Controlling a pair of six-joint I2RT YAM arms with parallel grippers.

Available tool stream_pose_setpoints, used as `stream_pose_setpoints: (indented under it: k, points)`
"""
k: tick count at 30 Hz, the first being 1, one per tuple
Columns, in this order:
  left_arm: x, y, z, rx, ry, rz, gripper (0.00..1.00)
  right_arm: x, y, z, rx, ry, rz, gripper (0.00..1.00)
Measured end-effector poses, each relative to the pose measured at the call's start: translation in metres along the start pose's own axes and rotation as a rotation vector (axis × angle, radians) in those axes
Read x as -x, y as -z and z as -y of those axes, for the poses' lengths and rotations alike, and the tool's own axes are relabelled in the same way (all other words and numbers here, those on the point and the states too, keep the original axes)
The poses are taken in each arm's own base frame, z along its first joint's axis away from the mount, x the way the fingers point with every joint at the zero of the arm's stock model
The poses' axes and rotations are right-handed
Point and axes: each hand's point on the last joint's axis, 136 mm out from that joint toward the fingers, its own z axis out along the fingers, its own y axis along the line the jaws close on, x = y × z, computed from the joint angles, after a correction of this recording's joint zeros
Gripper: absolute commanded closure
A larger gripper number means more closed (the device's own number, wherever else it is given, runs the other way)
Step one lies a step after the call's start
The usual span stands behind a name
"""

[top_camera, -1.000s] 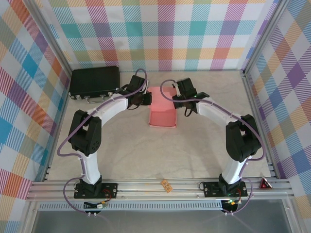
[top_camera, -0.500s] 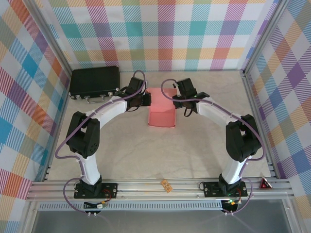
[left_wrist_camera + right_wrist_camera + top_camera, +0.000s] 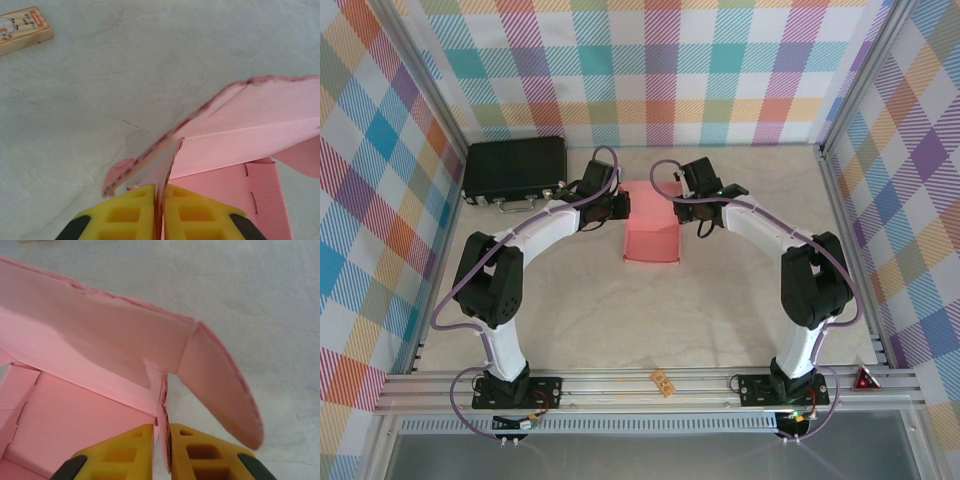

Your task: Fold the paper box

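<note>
- Top external: the paper box [image 3: 652,236] sat half-formed at mid-desk, far of centre, on the pale desk [image 3: 620,320]. The left claw [image 3: 623,207] was at its far-left corner and the right claw [image 3: 682,210] at its far-right corner. A black hard case [image 3: 515,168] lay well apart at the far left. With both arms on the same end, any uneven pull would likely have skewed or dragged the light box across the desk.
- Left wrist: the left claw [image 3: 160,192] was clamped on a thin upright wall of the paper box [image 3: 250,135], its yellow pads pressed together with the card between them. The wall's upper edge looked bent and curled. Further twisting there risked a crease off the score line, or a tear.
- Right wrist: the right claw [image 3: 161,432] was slightly open and just closing on the corner edge of the paper box [image 3: 90,420], with only a narrow strip between its pads. A loose end flap [image 3: 220,395] splayed outward beside it. The shallow hold could slip, and the flap might spring open or fold the wrong way.
</note>
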Motion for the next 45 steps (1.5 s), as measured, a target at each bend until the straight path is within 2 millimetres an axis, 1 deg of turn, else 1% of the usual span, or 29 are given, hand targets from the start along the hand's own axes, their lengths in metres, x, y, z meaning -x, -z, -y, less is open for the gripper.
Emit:
stream_pose_setpoints:
  k: [7,10,14,17,23,33,40,45]
  points:
    - [-0.004,-0.001,-0.001,-0.001,0.043,0.001,0.88,-0.002,-0.001,0.000,-0.003,-0.053,-0.012,0.88]
    - [-0.005,-0.001,-0.002,-0.005,0.074,0.010,0.85,-0.002,-0.001,0.000,-0.003,-0.084,-0.012,0.89]
    - [-0.007,0.001,-0.003,-0.012,0.112,0.027,0.84,-0.001,-0.001,0.000,-0.004,-0.127,-0.005,0.89]
    - [-0.009,0.002,-0.003,-0.018,0.137,0.037,0.84,0.002,-0.002,-0.002,-0.003,-0.153,0.016,0.89]
    - [-0.013,0.001,-0.002,-0.029,0.159,0.049,0.84,-0.001,-0.007,-0.005,-0.017,-0.167,0.056,0.89]
    - [-0.012,-0.001,0.001,-0.038,0.170,0.069,0.85,-0.006,-0.001,-0.010,-0.048,-0.164,0.106,0.89]
    - [-0.014,-0.001,0.002,-0.037,0.172,0.086,0.88,-0.004,0.004,-0.013,-0.069,-0.166,0.132,0.89]
    - [-0.016,-0.001,0.001,-0.040,0.173,0.101,0.88,-0.004,0.005,-0.015,-0.076,-0.188,0.141,0.88]
